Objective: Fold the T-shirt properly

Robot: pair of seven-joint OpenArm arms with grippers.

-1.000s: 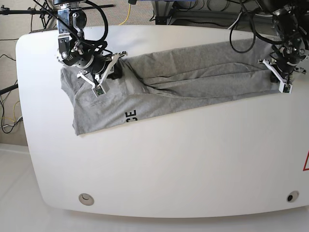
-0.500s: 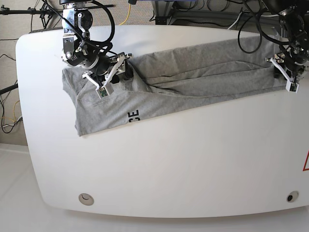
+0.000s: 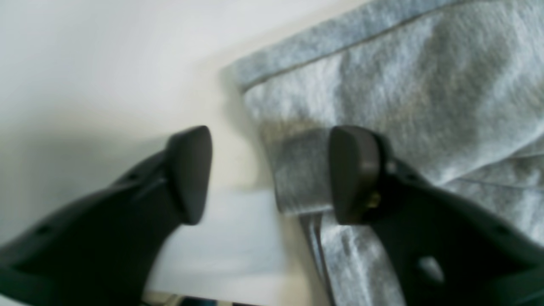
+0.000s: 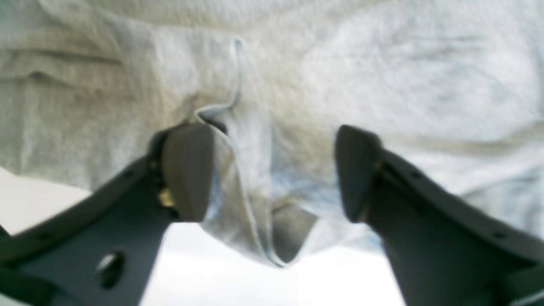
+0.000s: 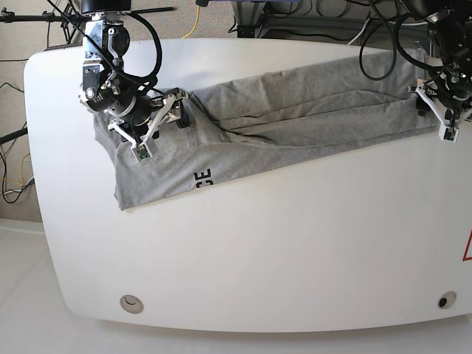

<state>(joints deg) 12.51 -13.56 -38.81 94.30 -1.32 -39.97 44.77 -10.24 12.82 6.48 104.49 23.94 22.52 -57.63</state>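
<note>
**A:** Start at your right gripper [image 4: 272, 170]. How do the jaws stand?

**B:** They stand wide apart. A raised fold of the T-shirt [image 5: 295, 110] sits between them and brushes the inner face of one finger [image 4: 189, 170], but nothing is pinched. You hold nothing there.

**A:** And the left gripper [image 3: 272, 174]?

**B:** It is parted too, straddling the shirt's edge: one finger [image 3: 355, 172] lies over the grey cloth, the other over bare table [image 5: 258, 243]. The hem corner lies loose between them, so that hand is empty as well.

**A:** Where does the shirt lie from your hands?

**B:** It is a long, narrow band across the far half of the table, long axis running left to right, the left end a little nearer. In the base view your right gripper hangs over the left end, near the black lettering [image 5: 201, 177]; your left gripper sits at the far right end. Each hand is at one tip of the band, so I judge a fold across its length would carry one end toward the other.
</note>
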